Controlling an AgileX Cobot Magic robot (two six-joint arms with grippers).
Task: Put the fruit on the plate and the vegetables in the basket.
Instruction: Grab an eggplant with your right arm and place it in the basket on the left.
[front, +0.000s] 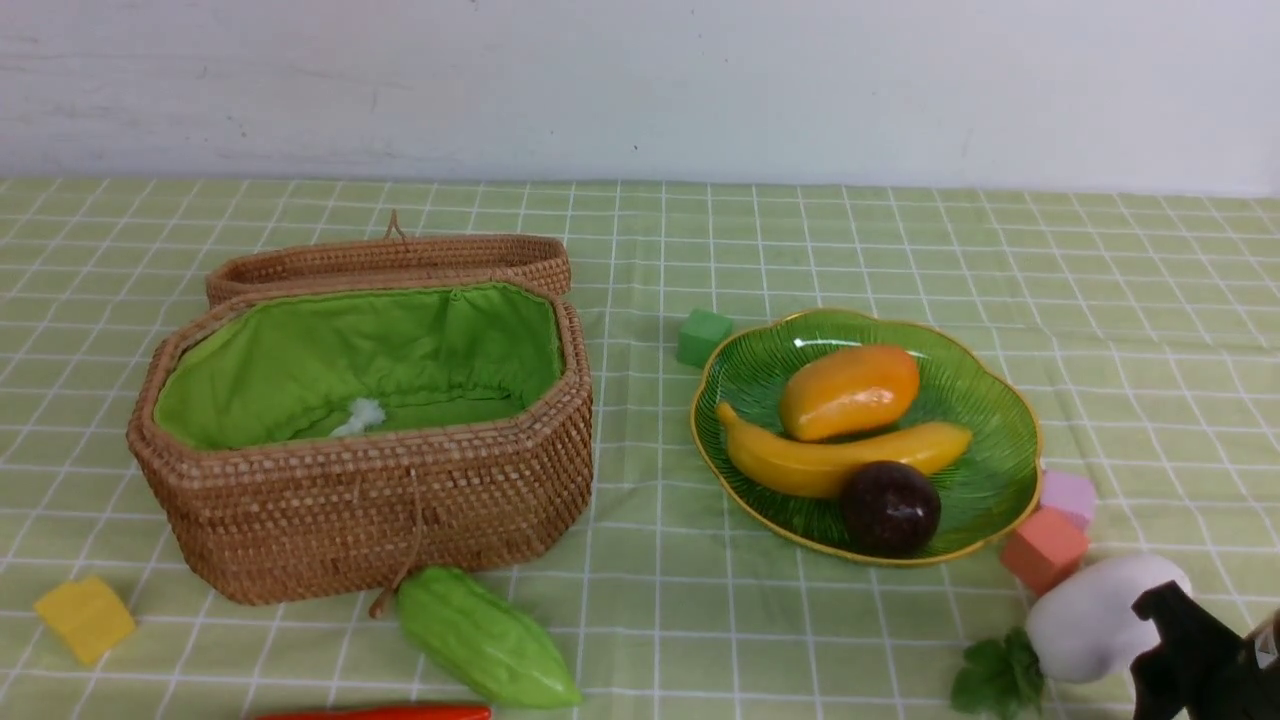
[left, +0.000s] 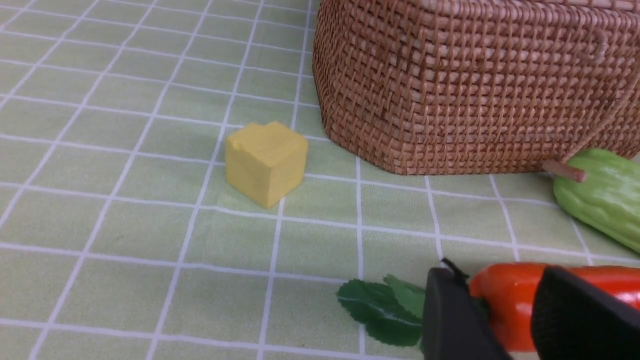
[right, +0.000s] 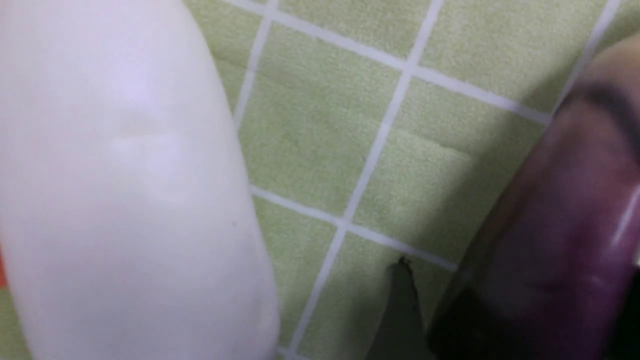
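Since the banana (front: 840, 462), mango (front: 850, 392) and dark purple ball (front: 890, 508) lie together on the plate (front: 1000, 420) at the right, the fruit half looks done and only the vegetables are left. The basket (front: 370, 500) stands at the left with its lid (front: 390, 262) thrown back on the far side, so its green lining is open to receive them (all four lie outside it). The gourd (front: 487, 637) lies just in front of the basket's near wall. The left gripper (left: 517, 320) is at the red pepper (left: 500, 292) by the near edge. Its jaws are partly apart and the pepper lies across behind them; whether they touch it I cannot tell. The right gripper (front: 1175, 640) is beside the white radish (front: 1095, 615) at the near right. Its jaws are wide and closing on a purple eggplant, with bare cloth (right: 375, 150) showing between radish and finger, which looks like lining up a grasp.
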